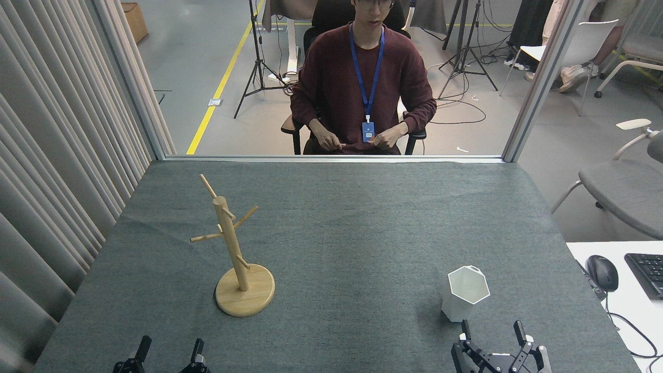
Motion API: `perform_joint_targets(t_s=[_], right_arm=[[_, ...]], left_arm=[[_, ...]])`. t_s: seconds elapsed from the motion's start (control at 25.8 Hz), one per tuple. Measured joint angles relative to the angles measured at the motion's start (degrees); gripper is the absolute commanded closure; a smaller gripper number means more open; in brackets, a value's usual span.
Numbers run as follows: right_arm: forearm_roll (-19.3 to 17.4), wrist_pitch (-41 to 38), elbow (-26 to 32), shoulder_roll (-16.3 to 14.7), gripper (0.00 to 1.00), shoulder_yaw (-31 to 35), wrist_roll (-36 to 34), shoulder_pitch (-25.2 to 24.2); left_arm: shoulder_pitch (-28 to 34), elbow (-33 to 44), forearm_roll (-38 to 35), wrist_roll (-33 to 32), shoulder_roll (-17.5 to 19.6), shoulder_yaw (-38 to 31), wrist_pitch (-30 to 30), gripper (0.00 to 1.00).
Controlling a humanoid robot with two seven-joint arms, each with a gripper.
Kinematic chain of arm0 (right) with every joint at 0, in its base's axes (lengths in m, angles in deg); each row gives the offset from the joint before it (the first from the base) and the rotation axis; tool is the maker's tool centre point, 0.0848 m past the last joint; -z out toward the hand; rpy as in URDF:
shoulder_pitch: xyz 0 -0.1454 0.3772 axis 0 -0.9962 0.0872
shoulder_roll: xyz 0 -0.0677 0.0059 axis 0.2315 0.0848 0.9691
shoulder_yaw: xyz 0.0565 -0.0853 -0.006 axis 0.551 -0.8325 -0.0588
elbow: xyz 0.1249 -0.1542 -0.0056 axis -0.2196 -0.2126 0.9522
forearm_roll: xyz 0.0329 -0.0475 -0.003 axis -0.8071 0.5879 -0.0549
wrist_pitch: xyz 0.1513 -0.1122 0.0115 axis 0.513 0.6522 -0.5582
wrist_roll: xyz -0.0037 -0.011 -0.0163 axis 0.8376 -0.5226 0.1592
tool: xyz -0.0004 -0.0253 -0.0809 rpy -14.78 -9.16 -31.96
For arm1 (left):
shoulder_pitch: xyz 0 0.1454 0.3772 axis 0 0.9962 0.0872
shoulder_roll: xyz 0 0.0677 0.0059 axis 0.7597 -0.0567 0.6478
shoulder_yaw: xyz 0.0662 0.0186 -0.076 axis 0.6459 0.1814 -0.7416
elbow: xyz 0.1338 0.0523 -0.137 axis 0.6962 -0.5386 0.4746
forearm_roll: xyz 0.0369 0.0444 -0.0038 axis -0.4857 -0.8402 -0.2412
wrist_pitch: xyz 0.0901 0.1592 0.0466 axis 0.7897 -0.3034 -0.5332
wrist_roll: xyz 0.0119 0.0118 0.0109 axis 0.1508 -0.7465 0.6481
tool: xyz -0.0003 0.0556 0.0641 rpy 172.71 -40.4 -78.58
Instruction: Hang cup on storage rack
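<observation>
The white hexagonal cup [464, 293] stands upright on the grey table [336, 233] at the right front, its small rim tab at the far side. The wooden storage rack [237, 259] stands at the left, its post rising from a round disc base with thin pegs angled outward. My right gripper [493, 332] sits at the bottom edge just in front of the cup, fingers spread open and holding nothing. My left gripper [169, 348] pokes up at the bottom left, in front of the rack, open and holding nothing.
A person [365, 83] sits behind the table's far edge, hands in the lap. Pleated curtains [62, 155] line the left side. A white desk with a mouse [602, 272] and keyboard [647, 274] adjoins the right; a grey chair [627, 186] stands beyond.
</observation>
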Motion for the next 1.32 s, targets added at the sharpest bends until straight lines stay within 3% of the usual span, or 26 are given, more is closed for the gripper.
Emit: perform_joint_targets(t_s=[0.43,1.32], right_arm=[[0.11,0.49,-7.24,-0.56,0.02,-0.19,0.08,6.83],[-0.1,0.31,-14.77,-0.31,0.02,-0.67,0.07,12.67]], left_arm=[[0.07,-0.01,-0.07,0.0,0.23,-0.28,0.31,0.01],[0.18,0.42,0.01,0.03,0.55,-0.53,0.5,0.01]])
